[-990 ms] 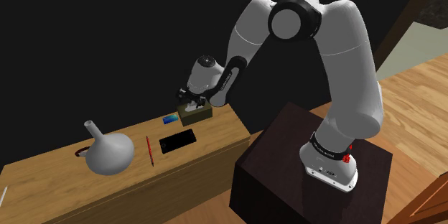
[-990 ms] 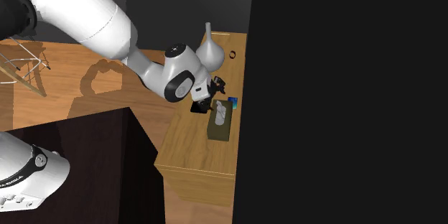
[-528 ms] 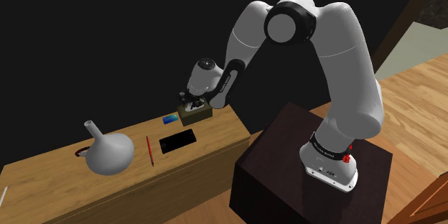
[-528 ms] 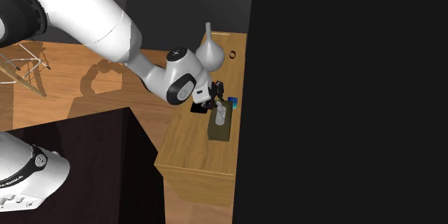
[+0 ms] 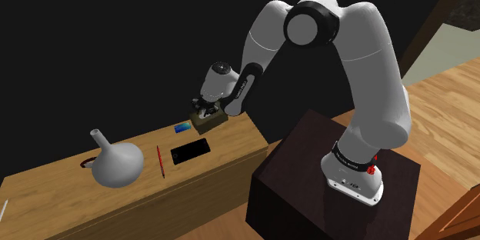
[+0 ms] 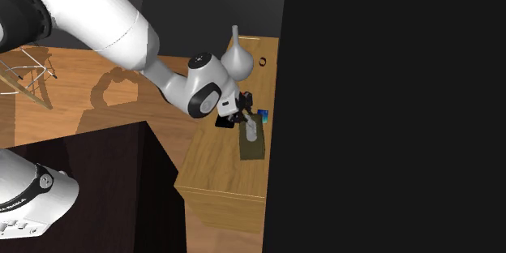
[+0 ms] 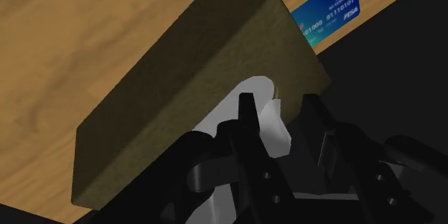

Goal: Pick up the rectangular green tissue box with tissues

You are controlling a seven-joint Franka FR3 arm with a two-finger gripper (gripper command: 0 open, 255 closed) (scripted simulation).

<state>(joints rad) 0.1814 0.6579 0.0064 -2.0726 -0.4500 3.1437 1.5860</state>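
Black fills the area behind the surface in the shoulder view, and a wooden floor is seen at that view's right. A white arm with dark joints is raised from a dark box stand and bent over and down toward the far end of a long wooden surface. On this surface a grey round-bellied vase with a thin neck is stood toward the shoulder view's left. The olive-green tissue box is set at the surface's other end, close to its back edge, directly beneath the black jaws; in the second exterior view the tissue box is shown lying lengthwise beside the black area. A black phone is laid flat just in front of the box in the shoulder view, and a red pen is placed between the phone and the vase. A small blue card is seen past the box's far corner, near the surface's edge. In the wrist view the jaws are held narrow but not closed, lowered at one end of the box top, with the white tissue standing between the two fingers; a thin gap appears to be left at one side, so the tissue is not clasped.
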